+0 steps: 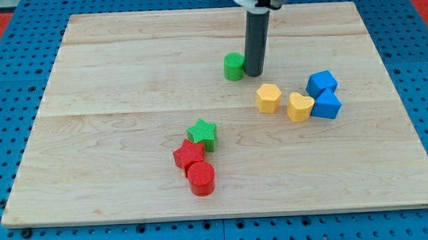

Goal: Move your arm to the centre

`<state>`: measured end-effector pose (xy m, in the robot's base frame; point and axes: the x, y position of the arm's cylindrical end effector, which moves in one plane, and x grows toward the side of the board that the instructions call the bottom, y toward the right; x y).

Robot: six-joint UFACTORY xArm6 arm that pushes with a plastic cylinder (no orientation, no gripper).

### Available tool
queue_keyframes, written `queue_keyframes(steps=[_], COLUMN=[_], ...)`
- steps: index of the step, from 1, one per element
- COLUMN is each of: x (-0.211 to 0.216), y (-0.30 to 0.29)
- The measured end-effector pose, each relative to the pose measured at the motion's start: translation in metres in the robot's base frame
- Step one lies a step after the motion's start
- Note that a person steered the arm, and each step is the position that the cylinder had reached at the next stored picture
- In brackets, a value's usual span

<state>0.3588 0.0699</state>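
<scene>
My tip [254, 73] comes down from the view's top and rests on the wooden board [112, 103], just right of a green cylinder [233, 66] and touching or nearly touching it. Below and right of the tip sit a yellow hexagon block [268, 98] and a yellow heart block [299, 106]. A blue cube [321, 82] and a blue triangular block [327, 105] lie right of the yellow heart. Lower down, left of the middle, a green star [202, 133], a red star-like block [188, 155] and a red cylinder [200, 178] cluster together.
The board lies on a blue perforated table [10, 85]. A red area [0, 21] shows at the view's top left corner and another at the top right.
</scene>
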Motion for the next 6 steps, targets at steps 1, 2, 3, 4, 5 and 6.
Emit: queue_keyframes(steps=[1, 2, 3, 4, 5, 6], x=[-0.008, -0.008, 0.013, 0.027, 0.027, 0.06], y=[-0.031, -0.085, -0.054, -0.05, -0.057, -0.064])
